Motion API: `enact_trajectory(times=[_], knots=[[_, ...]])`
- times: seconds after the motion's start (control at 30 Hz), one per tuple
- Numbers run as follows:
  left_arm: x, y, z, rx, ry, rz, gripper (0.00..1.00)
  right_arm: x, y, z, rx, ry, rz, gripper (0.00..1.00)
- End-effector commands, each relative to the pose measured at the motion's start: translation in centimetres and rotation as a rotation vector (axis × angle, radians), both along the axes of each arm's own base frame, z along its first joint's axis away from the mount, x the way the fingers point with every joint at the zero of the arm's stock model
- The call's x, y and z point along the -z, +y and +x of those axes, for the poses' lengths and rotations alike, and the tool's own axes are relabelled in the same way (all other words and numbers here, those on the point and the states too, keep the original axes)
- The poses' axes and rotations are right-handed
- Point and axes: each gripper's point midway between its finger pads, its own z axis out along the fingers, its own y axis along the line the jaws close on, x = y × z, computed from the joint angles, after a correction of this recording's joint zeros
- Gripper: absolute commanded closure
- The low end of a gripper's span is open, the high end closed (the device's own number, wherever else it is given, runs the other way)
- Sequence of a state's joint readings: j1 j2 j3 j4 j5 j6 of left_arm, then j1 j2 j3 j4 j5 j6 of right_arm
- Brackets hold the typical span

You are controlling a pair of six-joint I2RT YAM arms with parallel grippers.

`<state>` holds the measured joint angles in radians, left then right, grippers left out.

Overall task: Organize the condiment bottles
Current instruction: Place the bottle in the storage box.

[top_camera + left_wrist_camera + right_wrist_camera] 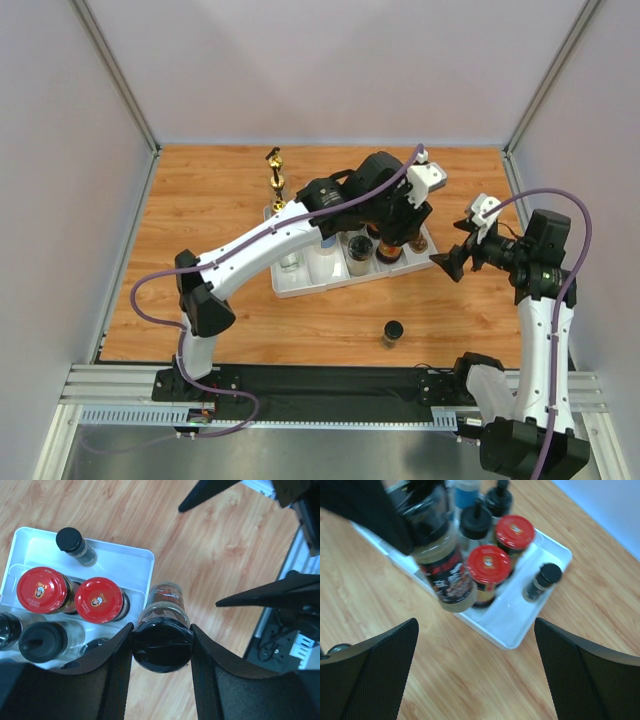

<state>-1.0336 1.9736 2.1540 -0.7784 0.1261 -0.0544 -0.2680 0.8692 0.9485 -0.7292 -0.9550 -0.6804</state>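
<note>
My left gripper (161,647) is shut on the black cap of a spice jar (164,607) with a dark label. It holds the jar above the wood, just off the white tray's edge (148,565). The held jar also shows in the right wrist view (442,565). In the tray stand two red-lidded jars (42,589) (105,599), a small black-capped jar (70,540) and black-capped bottles (42,641). Another small black-capped jar (391,333) stands alone on the table. Gold-spouted bottles (277,180) stand behind the tray. My right gripper (450,262) is open and empty, right of the tray.
The white divided tray (300,285) sits mid-table with the left arm (270,245) stretched over it. Grey walls enclose the wooden table (200,220) on three sides. The black base rail (330,380) runs along the near edge.
</note>
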Motion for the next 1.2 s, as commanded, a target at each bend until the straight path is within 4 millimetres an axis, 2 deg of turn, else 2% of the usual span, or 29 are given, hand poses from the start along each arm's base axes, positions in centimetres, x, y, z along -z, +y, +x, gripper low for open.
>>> enact_trajectory(times=[0.0, 0.1, 0.23, 0.33, 0.37, 0.4, 0.53, 0.77, 0.87, 0.97, 1.17], knots=[[-3.5, 1.2, -2.1, -0.004, 0.055, -0.079, 0.91, -0.6, 3.8, -3.8, -0.317, -0.144, 0.043, 0.00], [-3.3, 1.5, -3.1, 0.004, 0.114, -0.079, 0.91, -0.9, 4.5, -4.1, -0.366, -0.202, 0.058, 0.00], [-2.8, 1.7, -3.5, -0.003, 0.141, -0.078, 0.91, -2.0, 4.7, -3.5, -0.349, -0.169, 0.069, 0.02], [-2.7, 1.7, -3.4, -0.014, 0.146, -0.081, 0.91, -1.7, 5.7, -2.8, -0.320, -0.124, 0.036, 0.03], [-2.6, 1.7, -3.3, -0.020, 0.146, -0.077, 0.91, -1.7, 5.3, -1.8, -0.268, -0.136, -0.009, 0.04], [-2.6, 1.7, -3.2, -0.025, 0.145, -0.075, 0.91, -1.6, 6.2, -2.0, -0.272, -0.110, 0.000, 0.04], [-2.4, 1.8, -3.0, -0.040, 0.145, -0.070, 0.91, -1.1, 7.4, -1.1, -0.219, -0.103, -0.072, 0.07], [-2.3, 2.0, -2.8, -0.065, 0.146, -0.064, 0.91, -0.7, 7.8, 0.2, -0.149, -0.125, -0.155, 0.23], [-2.3, 2.0, -2.7, -0.071, 0.144, -0.065, 0.91, -0.7, 7.7, 0.4, -0.130, -0.133, -0.169, 0.39], [-2.5, 1.9, -2.9, -0.070, 0.157, -0.076, 0.91, -0.9, 8.1, 0.5, -0.132, -0.139, -0.154, 0.40], [-3.2, 2.1, -3.2, -0.086, 0.175, -0.102, 0.91, -1.0, 8.7, 0.2, -0.166, -0.153, -0.122, 0.32]])
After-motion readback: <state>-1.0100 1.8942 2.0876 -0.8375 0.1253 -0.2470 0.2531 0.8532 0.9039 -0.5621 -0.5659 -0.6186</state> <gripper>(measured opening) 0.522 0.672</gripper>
